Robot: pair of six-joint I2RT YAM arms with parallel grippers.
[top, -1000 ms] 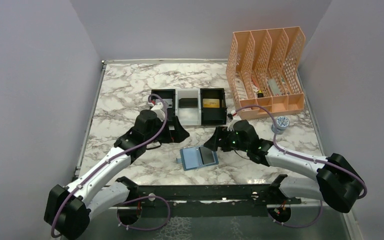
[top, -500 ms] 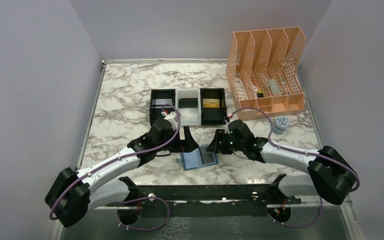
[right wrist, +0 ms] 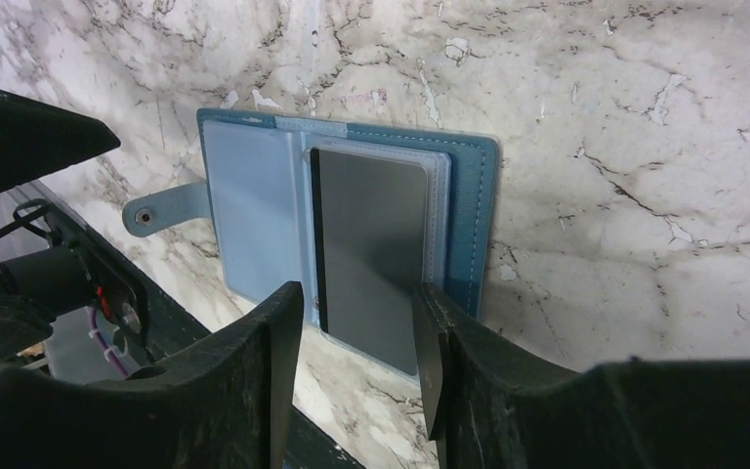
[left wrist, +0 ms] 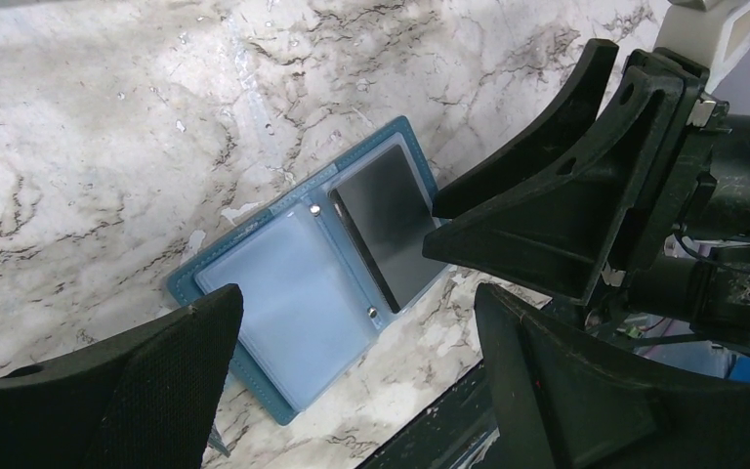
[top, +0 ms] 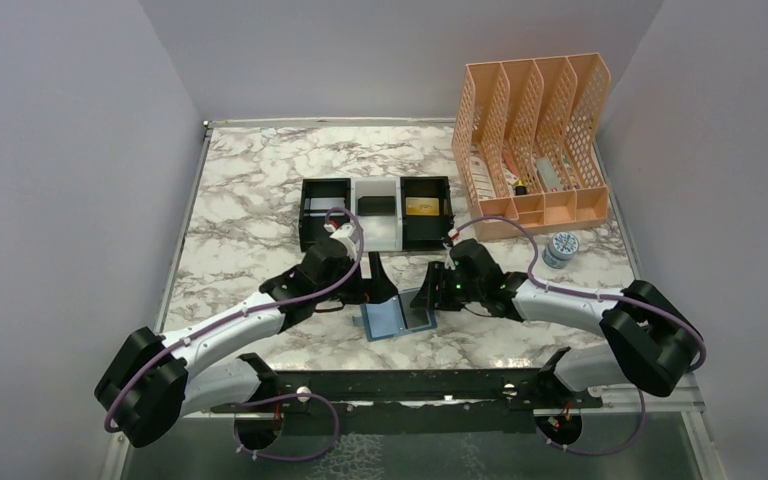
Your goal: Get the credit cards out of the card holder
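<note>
Right gripper (right wrist: pixel 356 330) has its fingers about half spread, one on each side of the near end of the silvery-grey credit card (right wrist: pixel 371 230). Can't tell if they're actually touching it yet, so no confirmed pinch. Left gripper (left wrist: pixel 356 315) is spread wide with nothing in it, hovering over the card holder's empty-looking panel at 9 o'clock of the card.

The card holder (right wrist: pixel 252 220) lies open and flat on the marble table (top: pixel 250 200), snap tab sticking out on the far side from the card. The grey one sits in the pocket of its other panel, and it's the only card I can see in there.

In the overhead view, at 12 o'clock from the holder, the black-and-white tray (top: pixel 305 228) has a black card (top: pixel 375 206) in the middle bin and a gold card (top: pixel 421 207) in the 3 o'clock bin. So I'd guess three are done and this grey one is the last. The tray's 9 o'clock bin has a silvery-grey card in it.
</note>
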